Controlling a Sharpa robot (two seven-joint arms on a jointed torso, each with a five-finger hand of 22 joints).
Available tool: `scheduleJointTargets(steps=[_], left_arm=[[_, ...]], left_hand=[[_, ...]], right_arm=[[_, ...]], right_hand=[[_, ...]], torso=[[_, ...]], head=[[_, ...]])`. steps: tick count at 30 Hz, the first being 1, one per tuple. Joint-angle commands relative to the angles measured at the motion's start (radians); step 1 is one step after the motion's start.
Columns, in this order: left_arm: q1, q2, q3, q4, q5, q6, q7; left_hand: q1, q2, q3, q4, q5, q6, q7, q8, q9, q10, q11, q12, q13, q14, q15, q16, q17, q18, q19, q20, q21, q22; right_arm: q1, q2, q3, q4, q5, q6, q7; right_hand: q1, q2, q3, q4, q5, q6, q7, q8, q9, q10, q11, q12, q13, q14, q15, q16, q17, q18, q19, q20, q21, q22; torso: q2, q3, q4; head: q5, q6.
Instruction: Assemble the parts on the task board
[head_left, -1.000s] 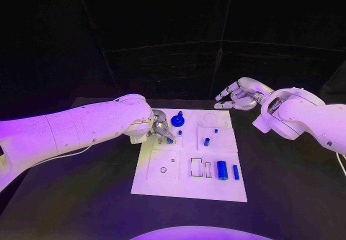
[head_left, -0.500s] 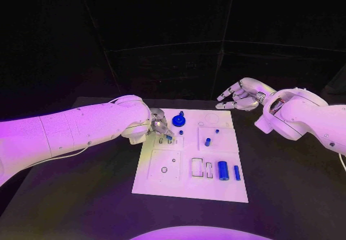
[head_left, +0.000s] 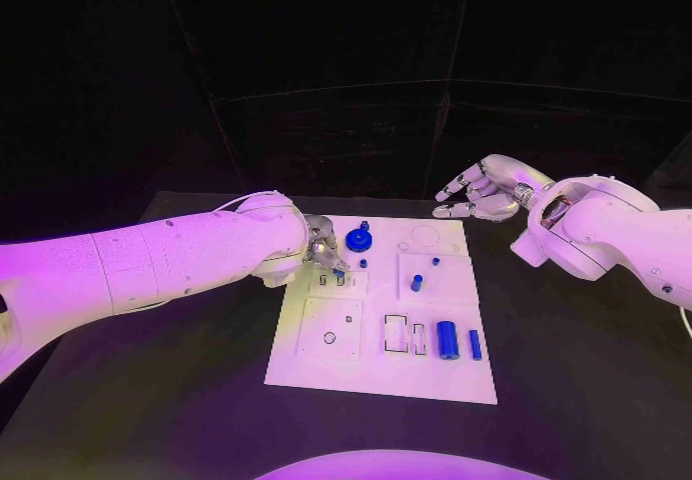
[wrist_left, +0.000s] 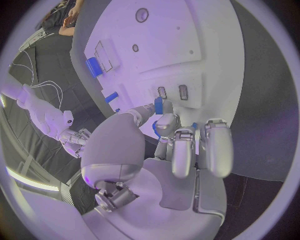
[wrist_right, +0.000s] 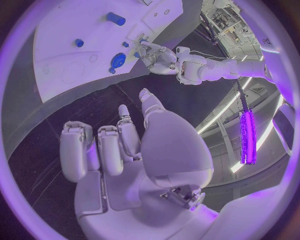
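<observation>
The white task board (head_left: 325, 350) lies in the middle of the black table. My left hand (head_left: 322, 250) hovers over its far left part and pinches a small blue piece (head_left: 338, 272) between thumb and finger. In the left wrist view that piece (wrist_left: 159, 106) sits just beside two small slots (wrist_left: 172, 92) in the board (wrist_left: 187, 40). My right hand (head_left: 483, 192) hangs above the board's far right corner, fingers apart and holding nothing; the right wrist view shows this hand (wrist_right: 119, 145) the same way.
A round blue part (head_left: 358, 239) stands at the board's far edge, with small blue pegs (head_left: 415, 283) near the middle. A blue cylinder (head_left: 446, 340) and a thin blue bar (head_left: 473, 344) lie at the near right beside rectangular recesses (head_left: 392, 334).
My left hand has edged slightly back from the slots with the blue piece still pinched. My right hand has barely moved.
</observation>
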Motion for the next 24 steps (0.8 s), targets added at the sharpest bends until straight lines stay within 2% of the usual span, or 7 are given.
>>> scheduleJointTargets(steps=[1,4,24], left_arm=[[-0.002,0.002,0.000,0.001,-0.047,0.005,0.003],[-0.004,0.003,0.000,0.001,-0.048,0.010,0.002],[-0.011,0.005,-0.003,-0.006,-0.023,0.058,-0.011]], left_hand=[[-0.004,0.006,0.150,-0.145,-0.001,-0.008,-0.003,0.004,0.001,0.007,-0.001,0.005,-0.001,0.106,-0.001,0.003,0.263,0.000,0.013,0.005,-0.002,0.010],[-0.004,0.006,0.150,-0.145,-0.001,-0.008,-0.003,0.004,0.001,0.007,-0.001,0.005,-0.001,0.106,-0.001,0.003,0.263,0.000,0.013,0.005,-0.002,0.010],[-0.010,0.005,0.150,-0.144,-0.002,-0.006,-0.003,0.006,0.002,0.009,-0.001,0.006,0.000,0.106,-0.001,0.003,0.263,0.000,0.013,0.005,-0.002,0.009]], right_arm=[[0.002,0.002,0.001,0.001,-0.002,0.007,0.006],[0.002,0.003,0.001,0.001,-0.002,0.008,0.007],[0.002,0.010,0.001,-0.003,-0.002,0.017,0.007]], right_hand=[[0.000,0.011,-0.006,0.002,0.007,0.004,-0.002,0.006,0.000,0.000,-0.004,-0.005,0.052,0.068,-0.008,-0.005,0.117,0.009,0.000,-0.004,-0.007,0.041],[0.000,0.011,-0.006,0.002,0.007,0.005,-0.002,0.006,0.000,0.000,-0.004,-0.005,0.052,0.068,-0.008,-0.005,0.117,0.009,0.000,-0.004,-0.007,0.041],[0.000,0.011,-0.006,0.002,0.007,0.005,-0.002,0.006,0.000,0.000,-0.004,-0.005,0.051,0.068,-0.009,-0.005,0.117,0.009,0.000,-0.004,-0.007,0.041]], torso=[[0.000,-0.0002,-0.0015],[0.001,0.0000,-0.0012],[-0.001,0.0002,0.0007]], head=[[0.002,0.001],[0.001,0.003],[0.003,-0.003]])
